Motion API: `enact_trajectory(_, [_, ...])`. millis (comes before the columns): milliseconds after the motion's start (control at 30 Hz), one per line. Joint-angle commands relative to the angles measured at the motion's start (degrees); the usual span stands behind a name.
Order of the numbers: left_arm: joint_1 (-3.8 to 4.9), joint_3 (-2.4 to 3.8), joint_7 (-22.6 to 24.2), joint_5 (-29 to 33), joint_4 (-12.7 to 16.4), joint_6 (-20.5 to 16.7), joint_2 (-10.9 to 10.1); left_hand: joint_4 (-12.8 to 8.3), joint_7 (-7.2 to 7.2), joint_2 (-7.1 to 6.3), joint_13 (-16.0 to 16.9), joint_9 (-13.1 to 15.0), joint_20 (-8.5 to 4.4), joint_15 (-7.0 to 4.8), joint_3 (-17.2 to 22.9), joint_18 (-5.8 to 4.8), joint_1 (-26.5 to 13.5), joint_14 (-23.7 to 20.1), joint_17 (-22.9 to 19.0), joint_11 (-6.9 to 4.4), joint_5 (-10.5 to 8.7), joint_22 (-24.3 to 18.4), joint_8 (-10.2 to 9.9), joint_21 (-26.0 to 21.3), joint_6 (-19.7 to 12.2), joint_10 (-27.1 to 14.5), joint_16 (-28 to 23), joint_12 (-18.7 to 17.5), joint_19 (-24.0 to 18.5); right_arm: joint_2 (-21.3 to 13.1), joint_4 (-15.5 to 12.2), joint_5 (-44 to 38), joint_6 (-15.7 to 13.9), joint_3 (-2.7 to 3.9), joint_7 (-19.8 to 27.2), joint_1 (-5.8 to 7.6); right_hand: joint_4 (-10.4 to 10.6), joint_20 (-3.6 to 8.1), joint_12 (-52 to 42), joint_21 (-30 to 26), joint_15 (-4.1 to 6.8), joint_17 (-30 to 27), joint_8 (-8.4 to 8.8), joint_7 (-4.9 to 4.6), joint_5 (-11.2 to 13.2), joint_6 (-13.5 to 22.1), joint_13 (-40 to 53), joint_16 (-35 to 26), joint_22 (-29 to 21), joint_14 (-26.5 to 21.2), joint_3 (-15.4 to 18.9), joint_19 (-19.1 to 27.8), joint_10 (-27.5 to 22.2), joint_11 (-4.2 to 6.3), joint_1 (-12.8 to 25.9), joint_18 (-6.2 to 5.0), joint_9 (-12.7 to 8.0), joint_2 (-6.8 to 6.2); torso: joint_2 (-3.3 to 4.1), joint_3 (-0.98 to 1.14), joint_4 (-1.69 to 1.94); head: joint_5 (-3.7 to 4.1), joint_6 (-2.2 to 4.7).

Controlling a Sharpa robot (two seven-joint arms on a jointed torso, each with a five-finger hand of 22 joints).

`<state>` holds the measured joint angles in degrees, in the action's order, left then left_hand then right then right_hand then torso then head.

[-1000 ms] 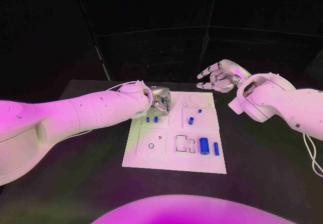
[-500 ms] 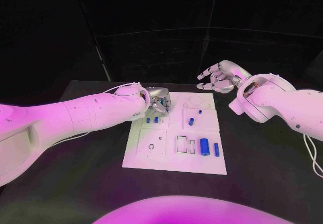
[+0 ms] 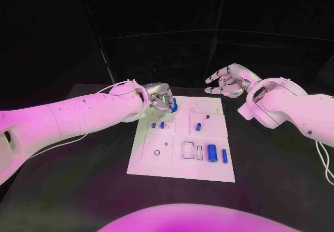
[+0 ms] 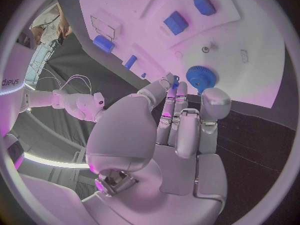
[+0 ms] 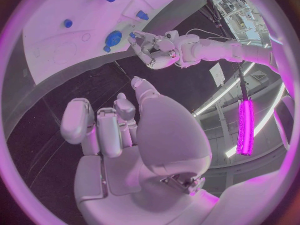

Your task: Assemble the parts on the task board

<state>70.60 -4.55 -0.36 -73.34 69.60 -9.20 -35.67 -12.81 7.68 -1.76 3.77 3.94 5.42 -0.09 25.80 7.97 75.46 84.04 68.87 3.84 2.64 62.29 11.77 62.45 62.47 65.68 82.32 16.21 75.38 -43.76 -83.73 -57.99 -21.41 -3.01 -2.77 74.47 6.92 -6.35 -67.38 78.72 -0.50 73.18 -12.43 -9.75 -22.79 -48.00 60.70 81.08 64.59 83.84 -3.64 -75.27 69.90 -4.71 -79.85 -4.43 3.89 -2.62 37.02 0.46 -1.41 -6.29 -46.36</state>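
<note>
Blue gear [image 3: 173,104]: head view, at the board's [image 3: 182,166] far left corner, just under the left robot hand [image 3: 160,98]; whether it lies on the board or is lifted off it, I cannot tell.
Left robot hand: head view, fingers bunched over the gear at that corner; the grip itself is hidden.
Right robot hand [image 3: 228,80]: head view, beyond the board's far right corner, fingers spread, holding nothing.
Other parts: head view, two small pegs [image 3: 158,124] just nearer than the gear, a cylinder [image 3: 211,152] and a bar [image 3: 224,154] at the board's near right.
Left wrist view: gear [image 4: 201,77] near the board's [image 4: 250,50] edge, just past the fingertips [image 4: 174,81]; a gap seems to show, so the hand [image 4: 181,130] looks loose, fingers close together, clamped on nothing I can confirm.
Right wrist view: right robot hand [image 5: 115,130] open and apart; left hand [image 5: 150,47] beside the gear [image 5: 113,38] at the board's [image 5: 44,45] edge.
Doing it well: likely seating the gear; pinch it by the rim, keep it level, lower straight over its seat, and press only once centred.
</note>
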Motion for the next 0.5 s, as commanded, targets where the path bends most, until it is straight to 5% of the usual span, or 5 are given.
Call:
enact_trajectory(33, [0.09, 0.18, 0.4, 1.0, 1.0, -0.1, -1.3, 0.1, 0.08, -0.25, 0.0, 0.1, 0.10, -0.42, 0.4, -0.88, -0.3, 1.1, -0.1, 0.09, 0.24, 0.1, -0.4, 0.3, 0.5, 0.5, 0.1, -0.3, 0.5, -0.1, -0.1, 0.1, 0.0, 0.03, 0.6, 0.09, 0.3, 0.03, -0.1, -0.2, 0.42, 0.0, -0.35, -0.02, -0.2, 0.5, 0.1, -0.2, 0.0, 2.6, -0.1, 0.4, -0.2, 0.15, -0.3, -0.86, 0.0, 0.04, -0.01, 0.04, -0.10, -0.06, -0.05])
enact_trajectory(300, [0.05, 0.27, -1.0, 1.2, 2.1, 1.8, -4.7, 0.1, -0.01, -0.48, 0.1, 0.1, 0.07, -0.47, 0.4, -0.88, -0.6, 1.0, -0.3, 0.02, 0.24, 0.1, -0.5, 0.3, 0.7, 0.8, 0.0, -0.6, 0.5, -0.2, 0.0, 0.1, -0.1, 0.03, 0.6, 0.08, 0.3, 0.03, -0.1, -0.2, 0.42, 0.0, -0.35, -0.02, -0.2, 0.5, 0.1, -0.2, 0.0, 2.6, -0.1, 0.4, -0.2, 0.15, -0.3, -0.86, 0.0, 0.04, -0.01, 0.07, -0.06, -0.13, -0.02])
enact_trajectory(500, [-0.24, 0.23, -1.1, 1.2, 1.8, 2.0, -5.2, 0.2, -0.02, -0.56, 0.1, 0.1, 0.06, -0.48, 0.4, -0.88, -0.7, 1.0, -0.3, 0.01, 0.24, 0.1, -0.6, 0.3, 0.7, 0.8, 0.0, -0.7, 0.5, -0.2, 0.0, 0.1, -0.1, 0.03, 0.6, 0.08, 0.3, 0.03, -0.1, -0.2, 0.42, 0.0, -0.35, -0.02, -0.2, 0.5, 0.1, -0.2, 0.0, 2.6, -0.1, 0.4, -0.2, 0.15, -0.3, -0.86, 0.0, 0.04, 0.03, -0.02, -0.20, -0.19, 0.00])
